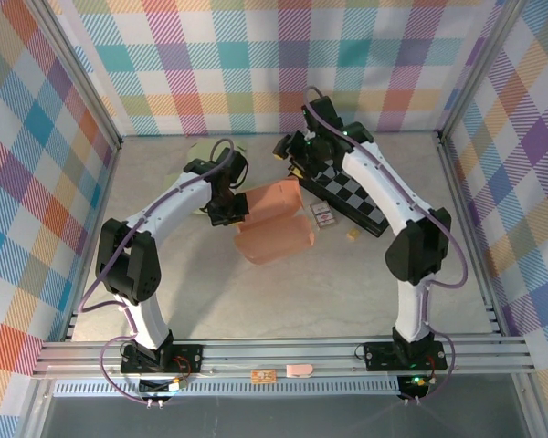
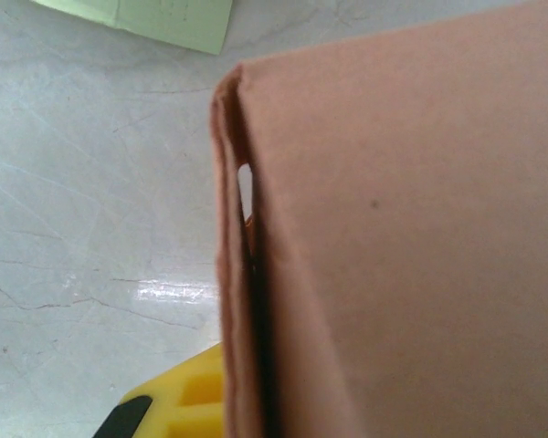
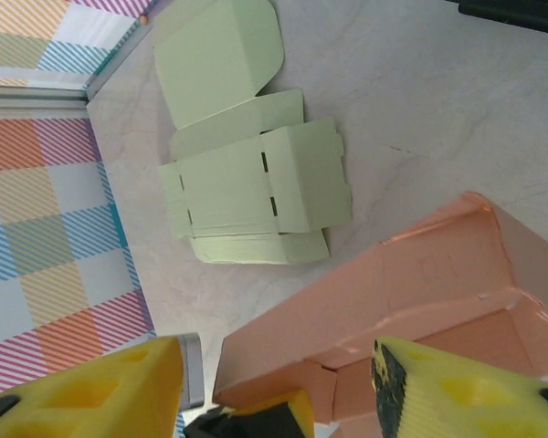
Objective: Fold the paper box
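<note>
On the aluminium rail (image 1: 256,351) at the near edge lies a small pink object (image 1: 299,370), between the two arm bases; beyond it the pale table (image 1: 256,301) is bare up to the salmon paper box (image 1: 274,239), which sits mid-table, partly folded, with one panel raised toward the far side. The left gripper (image 1: 230,212) is at the box's left edge, its jaws together and clamped on a doubled side wall; in the left wrist view that wall (image 2: 411,228) runs up right beside one yellow finger (image 2: 178,401). To the right of the box, just beside it, lie a small card (image 1: 322,214) and a black-and-white checkerboard (image 1: 347,193). The right gripper (image 1: 295,162) hangs over the box's far edge with its jaws apart; in its own view (image 3: 279,351) the box's rim (image 3: 420,292) lies between the yellow fingers (image 3: 100,392), and contact cannot be told. Farther left, a green flattened box (image 3: 247,182) lies on the table near the plaid wall (image 1: 283,64).
</note>
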`<action>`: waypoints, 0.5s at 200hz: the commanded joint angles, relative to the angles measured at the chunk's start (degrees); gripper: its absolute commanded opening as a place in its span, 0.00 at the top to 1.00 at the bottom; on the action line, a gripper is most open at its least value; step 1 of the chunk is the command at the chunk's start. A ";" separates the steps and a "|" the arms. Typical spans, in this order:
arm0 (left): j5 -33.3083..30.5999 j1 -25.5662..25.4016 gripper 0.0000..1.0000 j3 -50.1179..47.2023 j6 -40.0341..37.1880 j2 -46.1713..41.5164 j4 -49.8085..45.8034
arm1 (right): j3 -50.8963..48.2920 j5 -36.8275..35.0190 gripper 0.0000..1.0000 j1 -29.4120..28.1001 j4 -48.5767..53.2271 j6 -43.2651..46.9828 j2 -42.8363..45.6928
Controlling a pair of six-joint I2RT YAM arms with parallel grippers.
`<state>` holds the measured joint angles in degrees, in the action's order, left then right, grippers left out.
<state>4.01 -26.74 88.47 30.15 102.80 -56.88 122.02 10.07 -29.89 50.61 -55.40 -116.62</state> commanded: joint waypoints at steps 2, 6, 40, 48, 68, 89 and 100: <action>0.47 -0.55 1.00 2.06 -0.61 -1.46 -1.14 | 2.86 -2.21 0.43 -0.61 5.81 2.94 -2.73; 0.47 -0.66 1.00 2.07 -0.59 -1.41 -1.13 | 2.94 -2.67 0.43 -0.61 5.88 3.18 -2.94; 0.56 -0.94 1.00 2.20 -0.62 -1.65 -1.13 | 4.20 -3.93 0.42 -0.61 6.45 5.80 -5.50; 0.54 -0.90 1.00 2.21 -0.77 -1.72 -1.13 | 4.78 -3.38 0.42 -0.74 7.10 5.91 -6.32; 0.55 -1.03 1.00 2.22 -0.91 -1.73 -1.13 | 4.31 -3.37 0.42 -1.80 7.82 6.31 -6.70; 0.47 -1.03 1.00 2.31 -1.02 -2.02 -1.13 | 2.73 -3.74 0.42 -2.77 7.20 6.49 -6.32; 0.42 -1.03 1.00 2.24 -0.97 -2.10 -1.04 | 2.11 -3.04 0.42 -2.94 6.92 6.14 -6.30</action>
<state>4.01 -27.33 89.14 30.13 102.78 -56.88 124.44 6.68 -31.53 56.36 -50.28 -123.09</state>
